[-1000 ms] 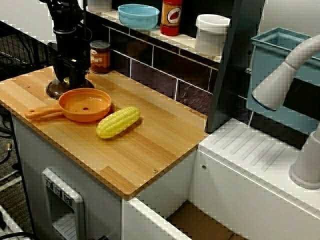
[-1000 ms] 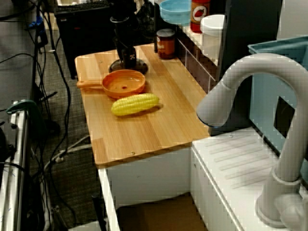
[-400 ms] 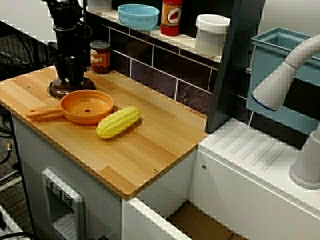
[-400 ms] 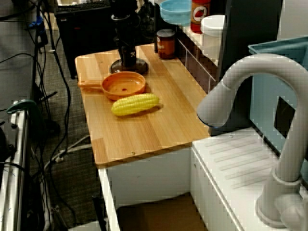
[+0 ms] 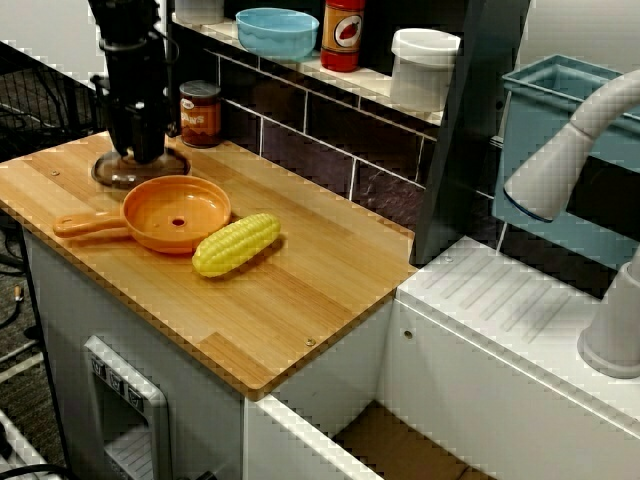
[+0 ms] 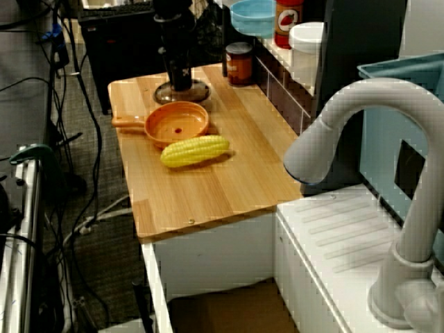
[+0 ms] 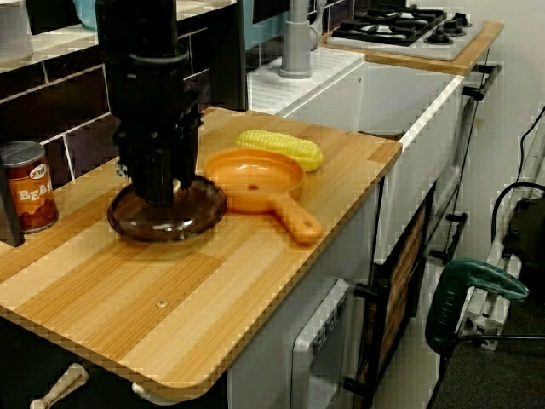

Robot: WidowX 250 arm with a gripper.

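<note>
My black gripper [image 5: 137,155] points straight down on the middle of a dark brown glass lid [image 5: 108,175] at the back left of the wooden counter [image 5: 300,290]. In the view from the counter's end, the gripper [image 7: 162,189] looks shut on the knob of the lid [image 7: 194,215], which sits on the wood or just above it. Right beside the lid, with its rim against the lid's edge, lies an orange pan [image 5: 177,213] whose handle points left. A yellow corn cob [image 5: 237,244] rests against the pan's right side.
A bean can [image 5: 200,113] stands by the tiled wall behind the lid. On the shelf above are a blue bowl [image 5: 276,32], a red bottle [image 5: 342,35] and a white container [image 5: 424,68]. A grey faucet [image 5: 570,150] and white sink drainer lie to the right.
The gripper has risen slightly, and the lid is still in nearly the same place. The pan has shifted a little to the right; the corn has stayed put.
</note>
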